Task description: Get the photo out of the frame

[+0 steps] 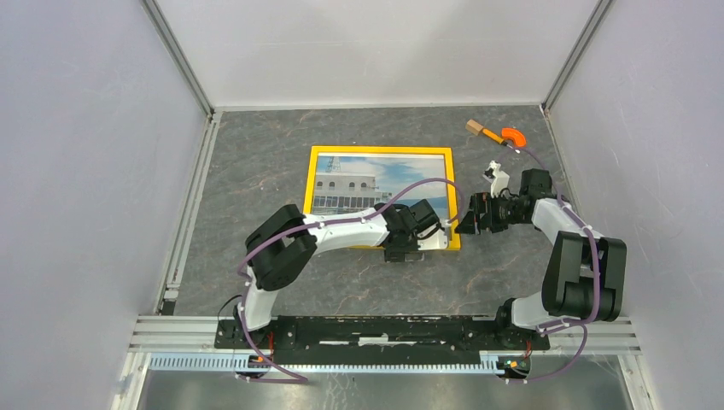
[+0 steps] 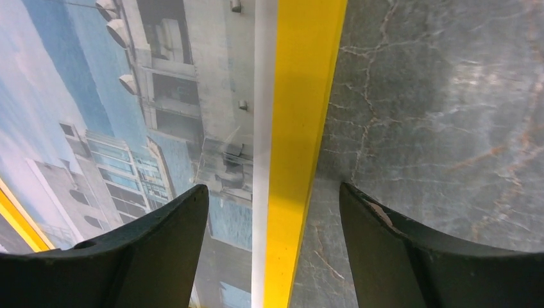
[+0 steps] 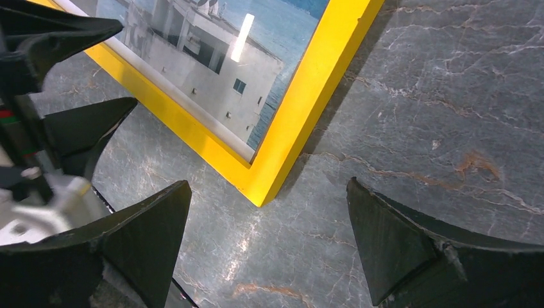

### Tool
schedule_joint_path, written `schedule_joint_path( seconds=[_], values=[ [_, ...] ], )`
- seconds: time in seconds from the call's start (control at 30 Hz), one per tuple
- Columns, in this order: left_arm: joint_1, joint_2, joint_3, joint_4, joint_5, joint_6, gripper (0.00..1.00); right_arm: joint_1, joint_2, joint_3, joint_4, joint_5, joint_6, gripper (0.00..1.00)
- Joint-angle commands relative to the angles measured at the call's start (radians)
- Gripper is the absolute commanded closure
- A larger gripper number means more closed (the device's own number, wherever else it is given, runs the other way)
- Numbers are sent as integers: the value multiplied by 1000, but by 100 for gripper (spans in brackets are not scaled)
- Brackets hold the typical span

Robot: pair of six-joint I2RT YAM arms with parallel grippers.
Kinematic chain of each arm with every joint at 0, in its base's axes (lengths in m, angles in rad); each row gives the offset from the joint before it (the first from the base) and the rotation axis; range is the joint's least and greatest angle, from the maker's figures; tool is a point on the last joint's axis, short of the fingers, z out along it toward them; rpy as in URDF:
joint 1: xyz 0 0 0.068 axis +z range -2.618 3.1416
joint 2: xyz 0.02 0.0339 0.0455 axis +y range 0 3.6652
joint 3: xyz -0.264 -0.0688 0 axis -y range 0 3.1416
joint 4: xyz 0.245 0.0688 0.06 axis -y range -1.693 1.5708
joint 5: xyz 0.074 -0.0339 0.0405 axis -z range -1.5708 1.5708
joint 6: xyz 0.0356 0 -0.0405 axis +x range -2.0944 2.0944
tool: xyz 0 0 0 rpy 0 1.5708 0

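Both spread: left gripper (image 2: 273,192) straddles the frame (image 1: 380,152) at its 6 o'clock rail, right gripper (image 3: 269,192) brackets the 5 o'clock corner, likely to flip it

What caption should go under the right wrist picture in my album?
Open right gripper hovering over a corner of the yellow frame, with the photo of a white building inside.

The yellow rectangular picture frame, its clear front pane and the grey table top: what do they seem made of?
Yellow rectangular picture frame: smooth painted or coated face, slight sheen; core hidden. Clear front pane: glass or plastic, judging by the bright reflected streak. Grey table top: matte, marble-like veins; stone or printed laminate.
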Motion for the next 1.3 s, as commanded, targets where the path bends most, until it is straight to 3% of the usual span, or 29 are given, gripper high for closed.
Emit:
schedule_joint_path(
  seconds=[0.0,0.13,0.2,0.33,0.7,1.07,1.27],
  values=[
    [2,40,6,49,-59,32,19,-5,-8,-10,28,-42,7,2],
    [2,57,8,47,-23,-2,22,-3,-14,-23,33,-47,7,2],
    [3,57,5,38,4,-15,30,-4,-14,-28,37,-48,10,2],
    [-1,26,4,28,33,-17,55,-4,-4,-31,49,-46,24,2],
    [-1,-116,30,-52,82,-24,96,-6,35,-56,94,-165,96,2],
    [0,-203,-18,-16,93,-46,98,-6,150,-74,229,-310,341,2],
    [0,-258,-33,22,119,-34,98,1,185,-150,420,-387,542,2]
  ],
)
